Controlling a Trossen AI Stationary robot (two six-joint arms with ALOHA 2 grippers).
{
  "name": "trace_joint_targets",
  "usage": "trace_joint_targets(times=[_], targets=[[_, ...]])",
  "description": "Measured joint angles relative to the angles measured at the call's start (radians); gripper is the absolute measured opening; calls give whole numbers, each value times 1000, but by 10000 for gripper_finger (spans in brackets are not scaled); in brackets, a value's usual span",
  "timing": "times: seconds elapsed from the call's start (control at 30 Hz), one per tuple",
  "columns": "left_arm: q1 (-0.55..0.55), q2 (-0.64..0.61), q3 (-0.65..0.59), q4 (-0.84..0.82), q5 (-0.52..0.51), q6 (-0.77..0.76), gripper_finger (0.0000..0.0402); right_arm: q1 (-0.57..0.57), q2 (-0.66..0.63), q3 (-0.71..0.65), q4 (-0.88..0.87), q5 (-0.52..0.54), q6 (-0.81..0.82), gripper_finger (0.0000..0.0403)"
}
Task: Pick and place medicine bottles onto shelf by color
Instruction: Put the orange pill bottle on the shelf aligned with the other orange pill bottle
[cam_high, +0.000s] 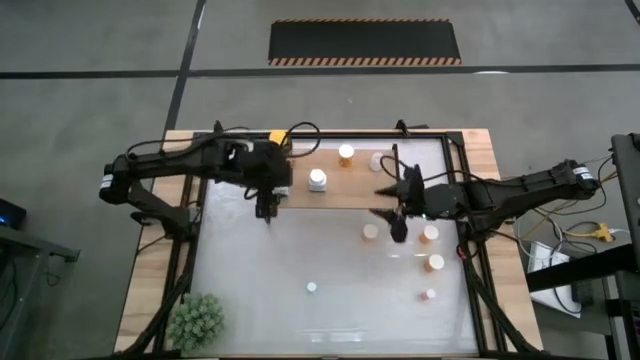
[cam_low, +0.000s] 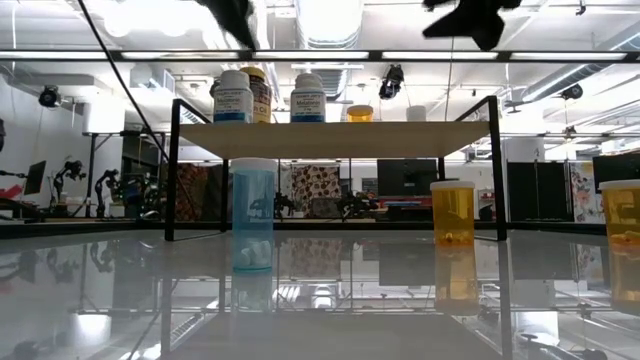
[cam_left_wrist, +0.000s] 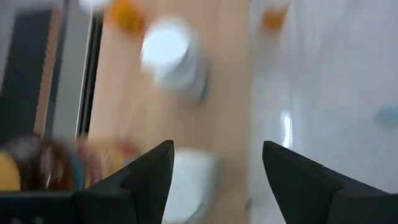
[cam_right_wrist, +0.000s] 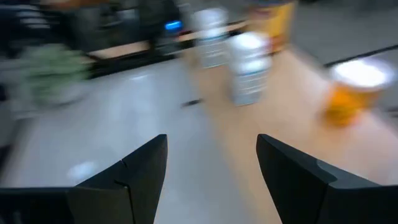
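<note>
The light-wood shelf (cam_high: 350, 185) stands at the table's far side. On it stand an amber jar with a yellow lid (cam_high: 277, 137), white bottles (cam_high: 318, 180) (cam_high: 378, 160) and an orange pale-capped bottle (cam_high: 346, 153). My left gripper (cam_high: 265, 210) is open and empty above the shelf's left near edge. In the left wrist view (cam_left_wrist: 217, 155) another white bottle (cam_left_wrist: 189, 180) stands on the shelf beneath it. My right gripper (cam_high: 392, 215) is open and empty just off the shelf's near edge, and its wrist view (cam_right_wrist: 211, 149) faces the shelf's bottles. Orange bottles (cam_high: 371, 231) (cam_high: 430, 233) (cam_high: 436, 263) stand on the table.
A small orange bottle (cam_high: 431, 295) and a tiny pale bottle (cam_high: 312, 288) stand on the glossy table nearer the front. A green bushy plant (cam_high: 195, 320) sits at the near left corner. The shelf's thin black legs (cam_low: 170, 170) rise from the table top.
</note>
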Motion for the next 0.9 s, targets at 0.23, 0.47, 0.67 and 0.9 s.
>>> trace_joint_targets(times=[0.23, 0.47, 0.67, 0.9], targets=[[-246, -4, -29, 273, -100, -22, 228, 127, 45, 10, -4, -224, 189, 235], [-474, 10, -167, 604, -221, -65, 228, 284, 167, 9, -26, -225, 263, 225], [-578, 21, -404, 889, -377, -88, 228, 319, 267, 13, -60, -142, 355, 217], [-590, 12, -551, 1045, -467, -143, 228, 319, 354, 60, -362, 170, 746, 207]])
